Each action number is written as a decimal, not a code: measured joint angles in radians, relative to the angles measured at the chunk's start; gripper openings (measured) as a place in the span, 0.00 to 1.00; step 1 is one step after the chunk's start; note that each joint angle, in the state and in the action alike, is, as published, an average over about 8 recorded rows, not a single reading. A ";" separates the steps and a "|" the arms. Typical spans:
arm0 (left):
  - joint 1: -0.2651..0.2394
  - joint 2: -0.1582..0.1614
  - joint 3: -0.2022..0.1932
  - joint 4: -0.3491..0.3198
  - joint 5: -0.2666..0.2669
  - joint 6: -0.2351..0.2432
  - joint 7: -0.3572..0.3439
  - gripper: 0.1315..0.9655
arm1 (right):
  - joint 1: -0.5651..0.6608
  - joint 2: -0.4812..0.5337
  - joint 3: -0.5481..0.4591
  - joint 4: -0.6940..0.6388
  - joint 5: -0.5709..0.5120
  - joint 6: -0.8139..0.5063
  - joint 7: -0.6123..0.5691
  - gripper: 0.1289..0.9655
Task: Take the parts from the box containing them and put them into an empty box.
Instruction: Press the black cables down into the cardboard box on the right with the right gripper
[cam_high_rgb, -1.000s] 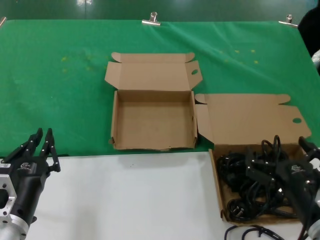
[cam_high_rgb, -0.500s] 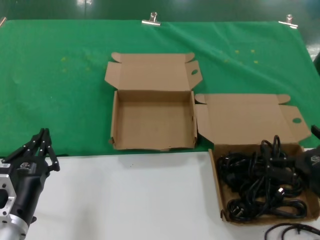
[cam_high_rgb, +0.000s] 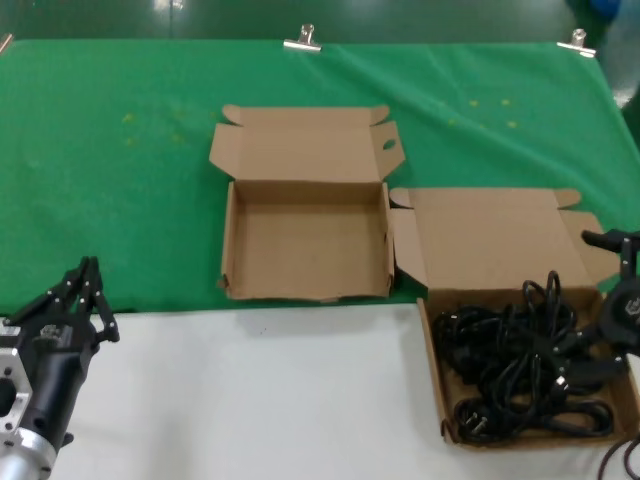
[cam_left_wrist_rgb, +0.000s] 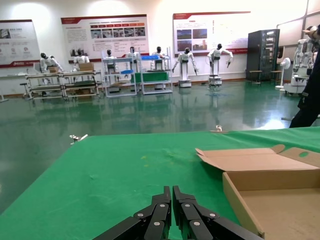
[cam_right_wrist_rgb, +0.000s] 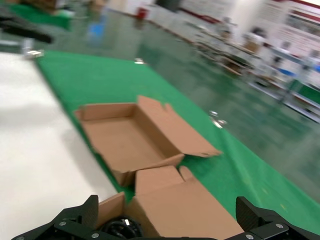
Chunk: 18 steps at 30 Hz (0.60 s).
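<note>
Spread wide at the near-right table edge, right gripper hovering over tangled parts in their box just below, risking several snagged cords; left gripper clenched, parked

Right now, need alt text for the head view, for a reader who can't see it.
Two open shallow brown cardboard boxes sit on a green cloth and a white table: the squarer one is empty, the wider one holds tangled black rubber power cords. The right end effector hangs open over the cords; the left end effector is parked shut, near left.
</note>
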 joint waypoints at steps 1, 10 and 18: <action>0.000 0.000 0.000 0.000 0.000 0.000 0.000 0.04 | 0.022 0.012 -0.006 -0.012 0.003 -0.038 -0.021 1.00; 0.000 0.000 0.000 0.000 0.000 0.000 0.000 0.04 | 0.251 0.067 -0.096 -0.156 -0.003 -0.367 -0.235 1.00; 0.000 0.000 0.000 0.000 0.000 0.000 0.000 0.04 | 0.481 0.035 -0.211 -0.356 -0.109 -0.557 -0.532 1.00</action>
